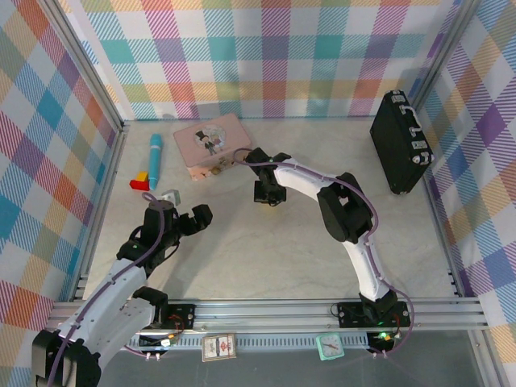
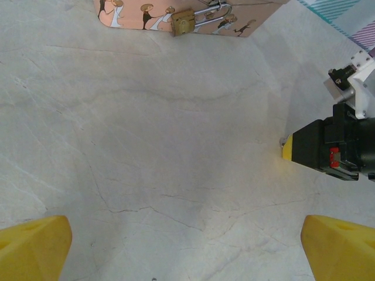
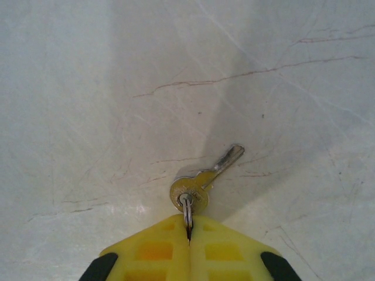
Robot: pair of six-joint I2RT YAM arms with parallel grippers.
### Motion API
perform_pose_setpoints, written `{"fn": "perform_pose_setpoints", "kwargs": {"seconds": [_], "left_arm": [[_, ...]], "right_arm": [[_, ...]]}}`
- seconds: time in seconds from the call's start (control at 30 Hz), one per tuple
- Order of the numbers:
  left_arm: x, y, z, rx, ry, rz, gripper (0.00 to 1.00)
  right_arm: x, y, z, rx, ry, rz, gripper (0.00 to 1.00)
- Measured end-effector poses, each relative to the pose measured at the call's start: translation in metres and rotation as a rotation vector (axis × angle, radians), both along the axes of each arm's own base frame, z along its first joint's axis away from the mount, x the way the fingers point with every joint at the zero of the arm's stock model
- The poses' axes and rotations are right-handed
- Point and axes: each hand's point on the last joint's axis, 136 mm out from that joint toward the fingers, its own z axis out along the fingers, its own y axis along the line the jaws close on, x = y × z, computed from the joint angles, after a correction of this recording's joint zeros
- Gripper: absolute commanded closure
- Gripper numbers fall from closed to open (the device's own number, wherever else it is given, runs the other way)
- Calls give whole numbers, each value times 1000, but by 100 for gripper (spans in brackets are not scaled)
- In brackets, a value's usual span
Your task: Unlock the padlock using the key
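Sitting near the worktop's (image 1: pixel 266 266) far left corner, the pink tin (image 1: pixel 211 143) awaits the spread left claw (image 2: pixel 187 249), presumably its brace. The right claw (image 3: pixel 188 237), mid-worktop, pinches a ring (image 3: pixel 186 206). The padlock (image 2: pixel 183 22) hangs at the tin's near edge; the key (image 3: pixel 205 178) trails from that ring, blade free for insertion.

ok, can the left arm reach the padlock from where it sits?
Probably yes: left gripper is open and faces the padlock at the pink tin; bare table lies between, right gripper off to the side.
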Motion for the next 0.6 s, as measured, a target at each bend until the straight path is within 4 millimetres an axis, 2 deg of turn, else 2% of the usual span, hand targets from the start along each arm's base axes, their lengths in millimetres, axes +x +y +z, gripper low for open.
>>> {"fn": "perform_pose_setpoints", "kwargs": {"seconds": [0.2,0.3,0.47,0.6], "left_arm": [[1,0,-8,10,29,0,0],[1,0,-7,10,23,3,0],[2,1,-5,9,16,5,0],[4,-4,-4,-8,9,-9,0]], "right_arm": [[-3,1,2,-7,-54,58,100],[-19,-2,6,6,-85,125,100],[-45,-4,34,71,-191,231,100],[-59,7,59,145,-323,336,100]]}}
